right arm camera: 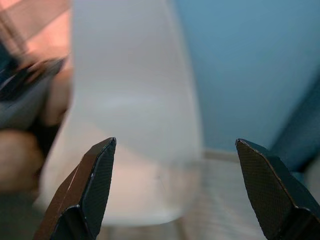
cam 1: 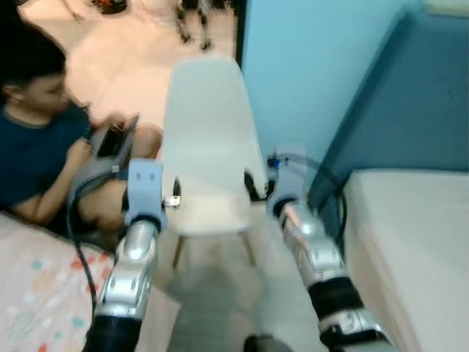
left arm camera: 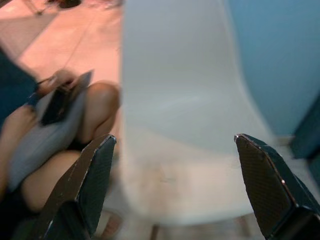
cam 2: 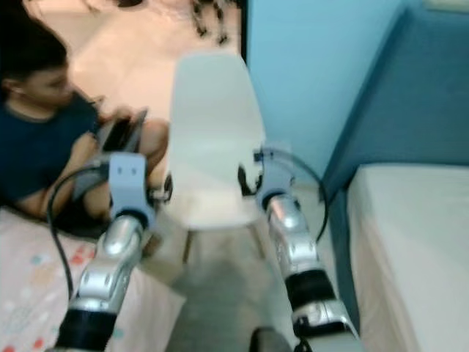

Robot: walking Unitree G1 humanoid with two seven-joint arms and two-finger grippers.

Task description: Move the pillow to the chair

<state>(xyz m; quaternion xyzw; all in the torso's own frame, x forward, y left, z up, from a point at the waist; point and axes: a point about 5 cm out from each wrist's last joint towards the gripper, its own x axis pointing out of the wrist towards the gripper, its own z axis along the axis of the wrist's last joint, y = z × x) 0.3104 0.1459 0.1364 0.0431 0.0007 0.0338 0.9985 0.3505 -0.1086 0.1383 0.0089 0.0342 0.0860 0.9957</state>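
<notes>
Both of my silver arms reach forward from the lower edge of the head views toward the white chair [cam 1: 209, 158] at frame centre. My left gripper [left arm camera: 175, 187] sits at the chair's left seat edge and my right gripper [right arm camera: 175, 187] at its right seat edge; in the head views the black fingers themselves are blurred and hard to separate from the blue wrist housings. Each wrist view shows its two fingers spread wide, one at each lower corner of the picture, with nothing held between them. The chair has a tall, smooth, one-piece shell with a curved seat and thin wooden legs; its seat is bare. It stands on the pale floor against the light blue wall [cam 1: 308, 66]. The head views show a patterned pink-and-white cloth surface [cam 1: 33, 293] in the lower left and the mattress [cam 1: 410, 242] of a bed with a dark blue headboard [cam 1: 410, 95] at the right; I cannot tell whether the patterned surface is the pillow. A person [cam 1: 37, 139] in a dark shirt sits at the upper left, holding a dark device. The left wrist view shows that person's knees just beside the chair; the right wrist view shows the wall behind the chair back.
</notes>
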